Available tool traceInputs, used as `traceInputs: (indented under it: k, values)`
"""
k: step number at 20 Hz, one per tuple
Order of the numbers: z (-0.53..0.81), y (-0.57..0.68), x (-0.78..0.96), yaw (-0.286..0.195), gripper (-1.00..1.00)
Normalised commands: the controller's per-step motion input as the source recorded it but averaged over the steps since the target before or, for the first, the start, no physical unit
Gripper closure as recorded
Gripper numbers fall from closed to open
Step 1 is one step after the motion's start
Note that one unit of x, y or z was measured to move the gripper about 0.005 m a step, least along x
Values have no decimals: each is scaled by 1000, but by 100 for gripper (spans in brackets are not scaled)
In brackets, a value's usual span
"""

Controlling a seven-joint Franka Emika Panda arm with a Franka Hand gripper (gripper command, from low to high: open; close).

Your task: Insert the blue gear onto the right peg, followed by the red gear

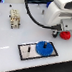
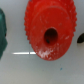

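While arm hides red gear (image 2: 49, 27); blue gear (image 1: 44, 48) on plate (image 1: 25, 52); gripper state unclear

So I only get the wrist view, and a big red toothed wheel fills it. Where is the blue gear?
Observer: The blue gear lies over the exterior view's right end of the white, black-framed plate.
Operator: Is my red wheel close to it?
Observer: No. The red gear sits apart from the plate on the table, further back and toward the exterior view's right, under the robot arm.
Operator: Is anything else out there?
Observer: A beige blocky object stands well away, on the exterior view's left.
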Motion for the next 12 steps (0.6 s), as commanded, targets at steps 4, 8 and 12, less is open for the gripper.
traceInputs:
  k: [4, 8, 12]
  values:
    - [-15, 10, -196, 0, 100]
    - [57, 6, -128, 0, 100]
    - [378, -28, 31, 0, 100]
